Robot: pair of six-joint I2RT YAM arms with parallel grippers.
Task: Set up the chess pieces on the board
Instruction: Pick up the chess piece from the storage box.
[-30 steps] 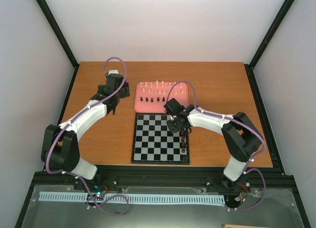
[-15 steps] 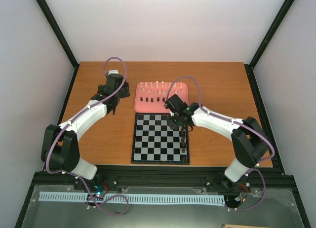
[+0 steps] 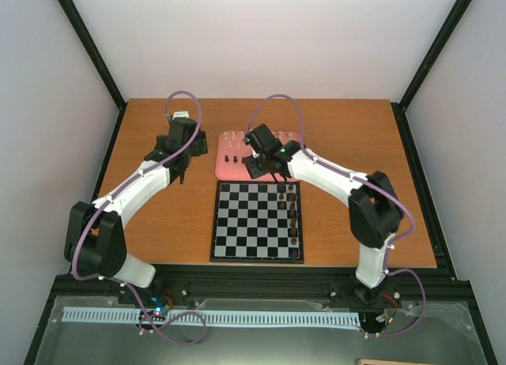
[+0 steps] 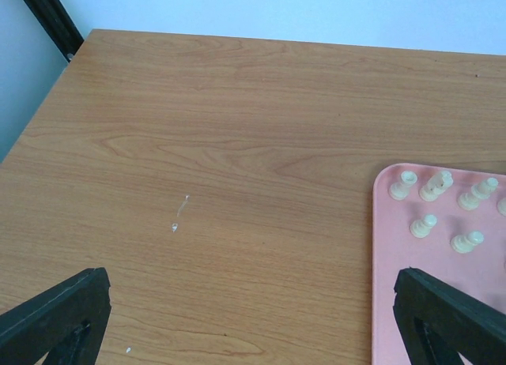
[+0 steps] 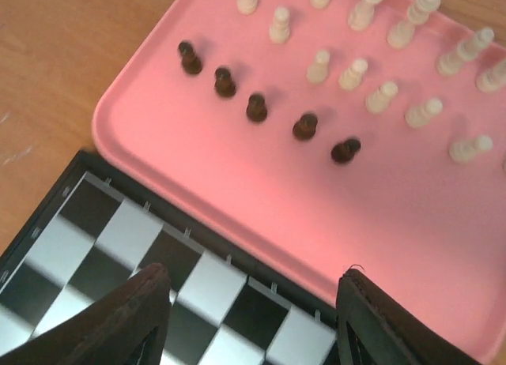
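Looking down, we saw the wooden table [image 3: 348,136] beneath both arms. The board [image 3: 253,223] lay under the right gripper [image 5: 251,306], and the pink tray [image 5: 237,183] lay just ahead of it. Its jaws stood wide apart with nothing between them. Five dark pieces [image 5: 255,107] stood in a slanted row beyond its fingertips, with cream pieces [image 5: 379,96] farther on. A column of dark pieces [image 3: 294,216] lined the board behind it. The left gripper [image 4: 249,310] hung over bare wood, spread and empty, with the tray's corner beside its right finger.
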